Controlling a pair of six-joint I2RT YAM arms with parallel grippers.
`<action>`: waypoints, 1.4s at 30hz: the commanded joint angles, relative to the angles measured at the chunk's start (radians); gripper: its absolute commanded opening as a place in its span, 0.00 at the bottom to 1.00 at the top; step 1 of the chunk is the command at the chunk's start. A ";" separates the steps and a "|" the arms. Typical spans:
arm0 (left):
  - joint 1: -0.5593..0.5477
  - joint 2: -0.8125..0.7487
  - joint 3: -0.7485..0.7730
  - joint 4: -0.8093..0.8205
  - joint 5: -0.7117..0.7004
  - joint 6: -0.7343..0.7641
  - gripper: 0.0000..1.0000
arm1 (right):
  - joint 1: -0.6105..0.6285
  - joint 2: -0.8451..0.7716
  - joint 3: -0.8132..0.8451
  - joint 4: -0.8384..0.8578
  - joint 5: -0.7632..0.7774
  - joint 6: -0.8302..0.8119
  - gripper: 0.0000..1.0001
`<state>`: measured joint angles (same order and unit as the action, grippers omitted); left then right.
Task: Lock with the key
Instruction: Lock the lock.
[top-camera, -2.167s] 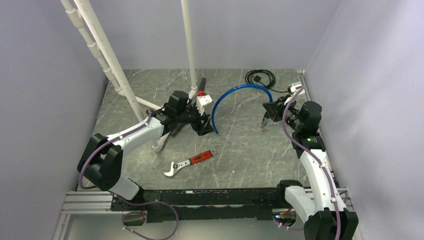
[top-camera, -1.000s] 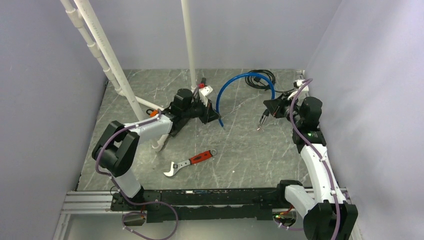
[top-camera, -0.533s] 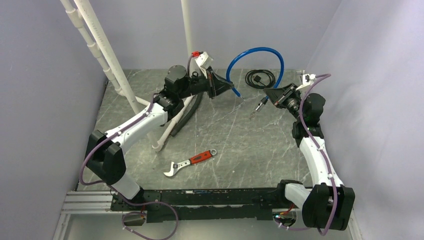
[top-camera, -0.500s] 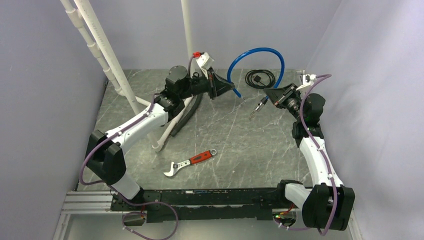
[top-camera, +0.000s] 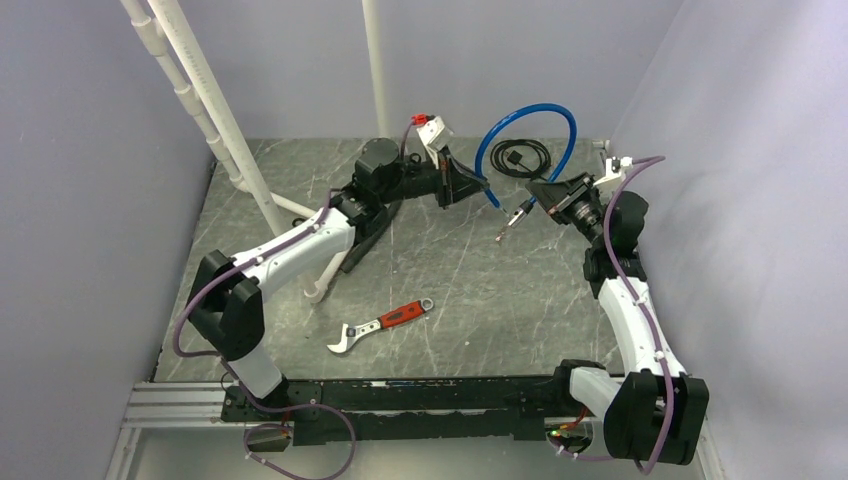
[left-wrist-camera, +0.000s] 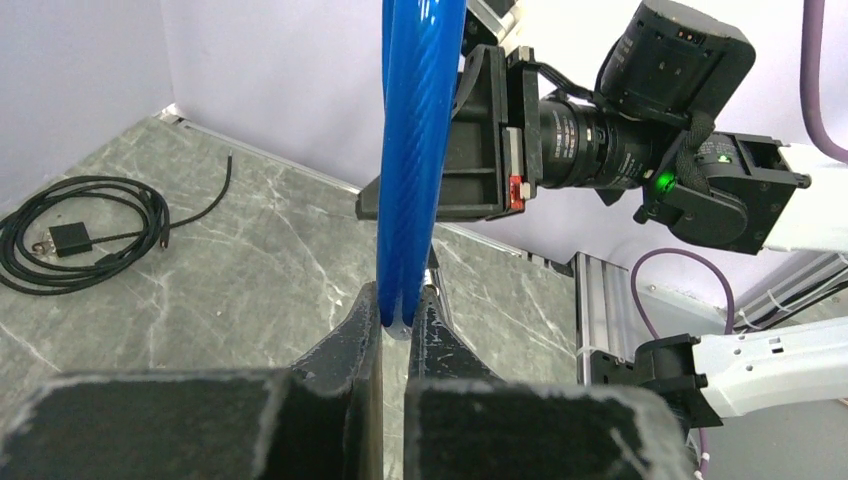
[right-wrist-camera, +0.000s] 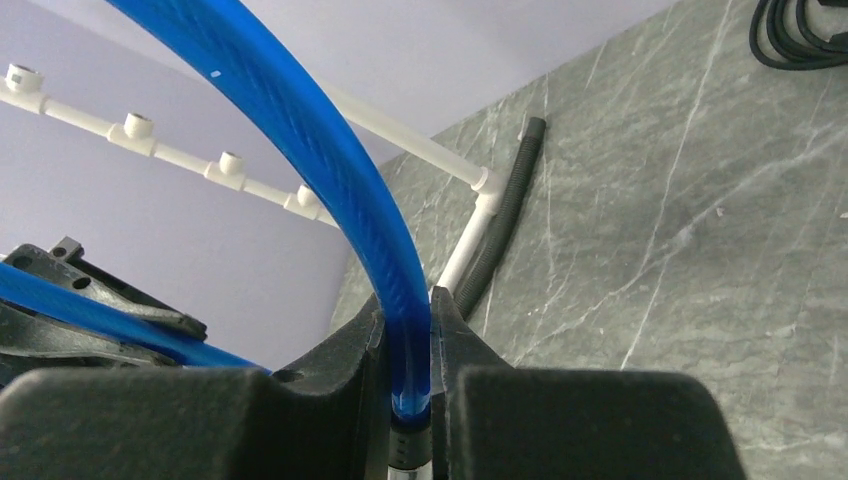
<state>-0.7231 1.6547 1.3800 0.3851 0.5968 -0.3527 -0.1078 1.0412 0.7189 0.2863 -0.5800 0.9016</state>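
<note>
- Both arms are holding the blue cable lock (top-camera: 540, 108) up off the table (top-camera: 480, 290), with its loop arching between them over the far middle of the surface.
- The left gripper (left-wrist-camera: 395, 312) is clamping one end of the cable. Its jaws are closed down to the cable's thickness, and the cable is running straight up out of the fingers in the wrist view.
- The right gripper (right-wrist-camera: 410, 325) is pinching the other end the same way, with nothing but cable between the jaws. A dark collar (right-wrist-camera: 405, 452) is showing just below the fingers.
- In the top view, a metal lock barrel is sticking out past the right gripper, slanting down toward the left one.
- The two ends are sitting near each other but apart, and the left tip is not entering anything.
- I am not finding the key in any view. No lock body is hiding inside the left gripper.
- Judging progress: the cable is lifted and its ends are roughly facing each other. Joining the ends and turning the key are both not yet done.
- A wrench (top-camera: 380, 325) and a coiled black cord (top-camera: 518, 158) are lying on the table, well apart from both grippers.
</note>
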 joint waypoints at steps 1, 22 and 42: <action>-0.007 0.009 0.076 0.101 0.021 0.008 0.00 | 0.000 -0.034 -0.005 0.020 0.006 0.014 0.00; -0.021 0.072 0.124 0.112 0.050 -0.018 0.00 | 0.012 -0.027 -0.028 0.004 0.039 0.047 0.00; -0.021 0.084 0.109 0.076 0.048 -0.001 0.00 | 0.019 -0.027 -0.034 -0.007 0.040 0.115 0.00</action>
<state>-0.7341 1.7329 1.4479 0.4114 0.6308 -0.3607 -0.0963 1.0317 0.6754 0.2291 -0.5171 0.9775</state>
